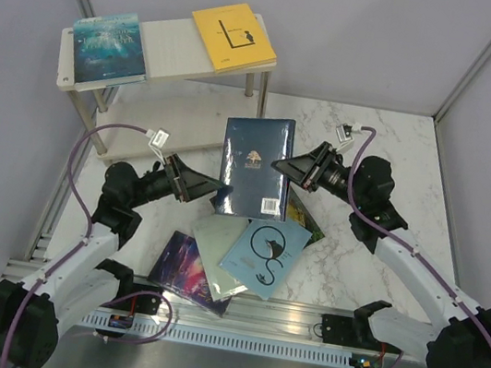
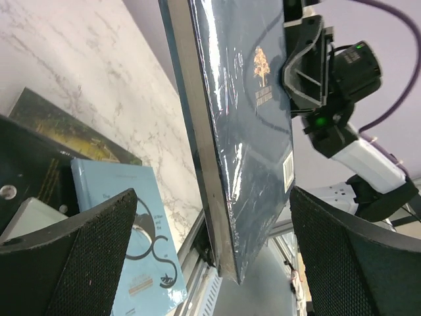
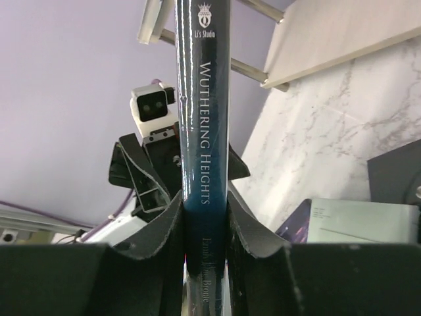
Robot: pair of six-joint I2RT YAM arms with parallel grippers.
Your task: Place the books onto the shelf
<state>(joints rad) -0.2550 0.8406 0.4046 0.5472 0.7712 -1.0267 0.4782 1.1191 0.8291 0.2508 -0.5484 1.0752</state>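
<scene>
Far left, on the shelf (image 1: 169, 46): two books lying flat. Left gripper (image 1: 214, 194): released, spread wide either side of the navy book (image 1: 253, 167), seemingly not touching. Held aloft over mid-table; probably light, stiff, slippery in glossy wrap, so best pinched at the spine. Right gripper (image 1: 287, 166): clenched on that spine. Shown only from the right wrist: the spine title. Only from above: the shelf top.
</scene>
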